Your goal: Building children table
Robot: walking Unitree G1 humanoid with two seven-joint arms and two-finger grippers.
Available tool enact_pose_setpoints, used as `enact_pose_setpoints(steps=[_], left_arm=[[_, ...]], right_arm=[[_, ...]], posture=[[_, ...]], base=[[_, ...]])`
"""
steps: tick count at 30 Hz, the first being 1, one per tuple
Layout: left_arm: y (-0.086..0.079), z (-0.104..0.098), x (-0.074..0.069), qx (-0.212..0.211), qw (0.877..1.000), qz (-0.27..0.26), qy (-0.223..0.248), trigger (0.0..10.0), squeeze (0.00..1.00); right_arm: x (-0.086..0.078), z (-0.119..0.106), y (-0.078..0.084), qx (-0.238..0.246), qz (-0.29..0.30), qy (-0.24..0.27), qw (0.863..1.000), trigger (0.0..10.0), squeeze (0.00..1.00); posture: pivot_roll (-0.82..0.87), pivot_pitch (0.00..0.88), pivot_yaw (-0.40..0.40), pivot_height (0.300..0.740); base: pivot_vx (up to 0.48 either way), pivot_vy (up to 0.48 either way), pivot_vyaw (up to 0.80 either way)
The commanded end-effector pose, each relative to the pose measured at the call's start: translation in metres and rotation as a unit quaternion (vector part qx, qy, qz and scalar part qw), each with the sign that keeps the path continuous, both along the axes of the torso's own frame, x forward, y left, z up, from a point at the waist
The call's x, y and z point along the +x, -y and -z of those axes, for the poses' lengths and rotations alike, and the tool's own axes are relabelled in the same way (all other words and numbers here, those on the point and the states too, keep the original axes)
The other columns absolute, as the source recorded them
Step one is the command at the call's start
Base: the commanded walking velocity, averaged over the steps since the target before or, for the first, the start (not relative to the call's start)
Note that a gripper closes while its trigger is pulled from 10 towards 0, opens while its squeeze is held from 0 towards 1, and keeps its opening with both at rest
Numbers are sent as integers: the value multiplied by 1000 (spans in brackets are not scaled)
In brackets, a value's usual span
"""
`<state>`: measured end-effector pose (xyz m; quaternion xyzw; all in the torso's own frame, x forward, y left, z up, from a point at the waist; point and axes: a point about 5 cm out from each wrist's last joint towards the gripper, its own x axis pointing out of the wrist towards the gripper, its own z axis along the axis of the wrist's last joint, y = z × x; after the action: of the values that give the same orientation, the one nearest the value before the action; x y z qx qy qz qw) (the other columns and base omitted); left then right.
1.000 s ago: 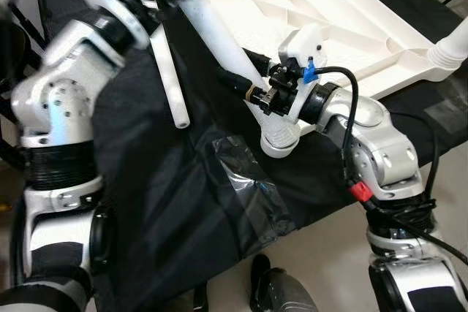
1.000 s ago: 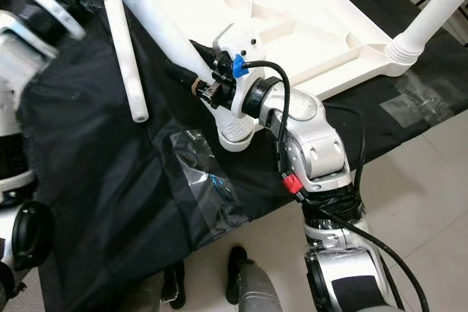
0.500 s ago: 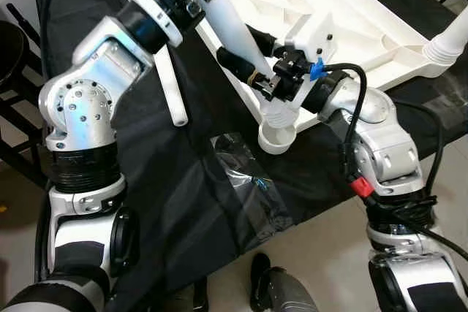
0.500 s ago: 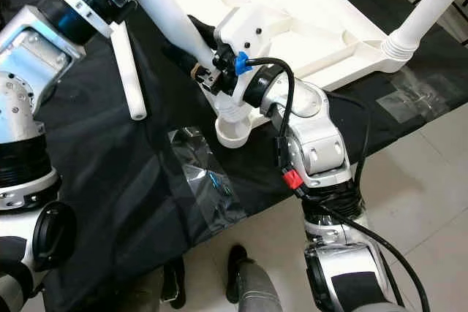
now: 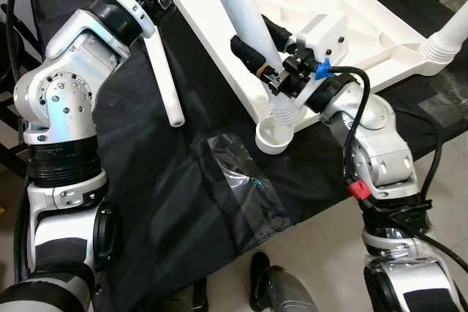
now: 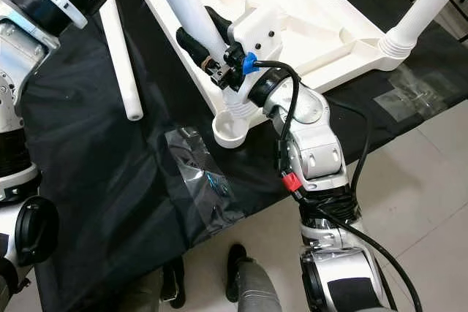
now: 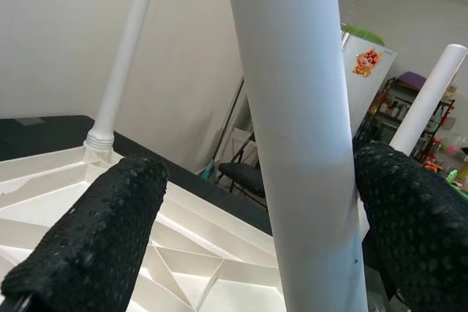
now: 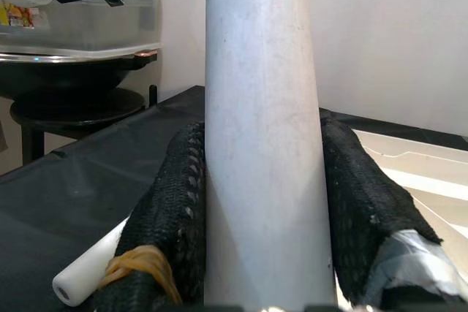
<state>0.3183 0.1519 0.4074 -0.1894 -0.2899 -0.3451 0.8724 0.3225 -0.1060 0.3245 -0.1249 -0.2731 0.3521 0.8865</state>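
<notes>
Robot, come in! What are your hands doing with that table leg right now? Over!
Right hand shut on white leg near its socket. Left hand open around the same leg higher up. Upside-down tabletop beneath; loose leg lying beside on the black cloth.

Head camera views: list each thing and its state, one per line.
Tabletop: upside down on the black cloth.
Held leg: tilted, base at the corner socket.
Loose leg: lying flat on the cloth.
Right gripper: shut on held leg.
Left gripper: open around held leg.

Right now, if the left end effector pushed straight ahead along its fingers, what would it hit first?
The white table leg, which already stands between the left end effector's fingers. Past it, probably open room and then the far wall, though depth is unclear.
</notes>
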Motion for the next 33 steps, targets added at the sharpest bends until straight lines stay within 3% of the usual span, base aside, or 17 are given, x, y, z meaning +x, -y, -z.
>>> enact_pose_setpoints(steps=[1, 4, 5, 7, 8, 15, 22, 23, 24, 25, 27, 28, 32, 33], left_arm=[[-9, -1, -1, -23, 1000, 8, 1, 10000, 0], [1, -4, -7, -15, 999, 46, 9, 10000, 0], [7, -4, -9, -5, 998, 63, 10, 6863, 0], [12, -3, -10, 3, 997, 71, 10, 6863, 0], [17, -1, -12, 12, 997, 82, 10, 0, 0], [35, 4, -18, 49, 993, 106, 17, 0, 0], [37, 5, -19, 66, 993, 97, 30, 0, 0], [36, 4, -20, 78, 992, 89, 37, 0, 0], [36, 4, -20, 78, 992, 89, 37, 0, 0], [36, 4, -20, 86, 992, 84, 42, 0, 0], [37, 3, -20, 106, 990, 72, 52, 0, 0], [38, 3, -20, 129, 988, 61, 60, 0, 0], [43, 5, -21, 175, 980, 54, 73, 0, 0], [29, 3, -28, 201, 974, 60, 84, 0, 0]], right_arm=[[-3, -2, 2, 8, -8, 18, 1000, 0, 0], [-3, -5, 1, 4, -15, 23, 1000, 0, 0], [-3, -5, 0, -4, -20, 25, 999, 0, 0], [-3, -6, -1, -9, -23, 27, 999, 0, 0], [-4, -5, -2, -12, -27, 27, 999, 0, 0], [-6, -3, -6, -44, -45, 27, 998, 0, 0], [-5, 0, -7, -60, -58, 19, 996, 0, 0], [-5, 0, -7, -60, -63, 15, 996, 3216, 0], [-5, 0, -7, -60, -63, 15, 996, 3216, 0], [-5, 1, -7, -60, -65, 12, 996, 10000, 0], [-5, 2, -8, -59, -85, -13, 995, 10000, 0], [-5, 3, -8, -63, -92, -21, 994, 10000, 1000], [-6, 4, -7, -76, -120, -34, 989, 10000, 1000], [-5, 2, -5, -79, -129, -40, 988, 10000, 1000]], posture=[[34, 303, 5, 740], [32, 301, 3, 740], [33, 299, 3, 740], [33, 299, 3, 740], [34, 299, 2, 740], [30, 291, 3, 740], [31, 276, 0, 740], [28, 269, 0, 740], [28, 269, 0, 740], [27, 265, -1, 740], [25, 256, -2, 740], [24, 235, -9, 740], [22, 229, -8, 740], [23, 216, -13, 740]], base=[[0, 0, 0], [0, 0, 0], [0, 0, 0], [0, 0, 0], [0, 0, 0], [0, 0, 0], [0, 0, 0], [0, 0, 0], [0, 0, 0], [0, 0, 0], [0, 0, 0], [0, 0, 0], [0, 0, 0], [0, 0, 0]])
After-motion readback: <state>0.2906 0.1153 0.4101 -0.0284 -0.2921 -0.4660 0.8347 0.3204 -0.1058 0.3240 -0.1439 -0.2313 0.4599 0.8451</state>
